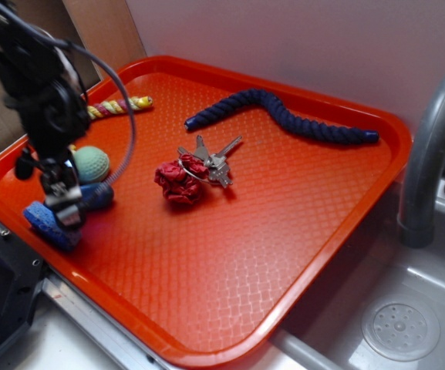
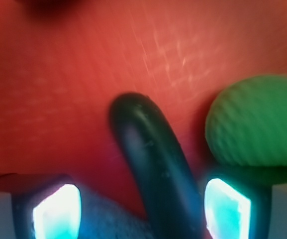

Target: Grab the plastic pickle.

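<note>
The plastic pickle (image 1: 99, 196) lies at the left end of the red tray (image 1: 284, 231), dark blue-green and glossy. My gripper (image 1: 66, 210) is lowered straight over it. In the wrist view the pickle (image 2: 153, 164) runs lengthwise between my two fingers, closer to the right fingertip (image 2: 228, 209) than to the left one (image 2: 56, 211). My gripper (image 2: 142, 211) is open, with a gap showing on each side of the pickle. A blue sponge block (image 1: 46, 223) lies right beside the pickle, under my left finger, and shows in the wrist view (image 2: 103, 219) too.
A pale green ball (image 1: 91, 163) (image 2: 255, 122) sits just beyond the pickle. Red fabric (image 1: 180, 183), keys (image 1: 216, 162), a dark blue rope (image 1: 284, 116) and a striped rope (image 1: 118, 105) lie further along the tray. A grey faucet (image 1: 430, 154) and sink (image 1: 392, 327) stand to the right.
</note>
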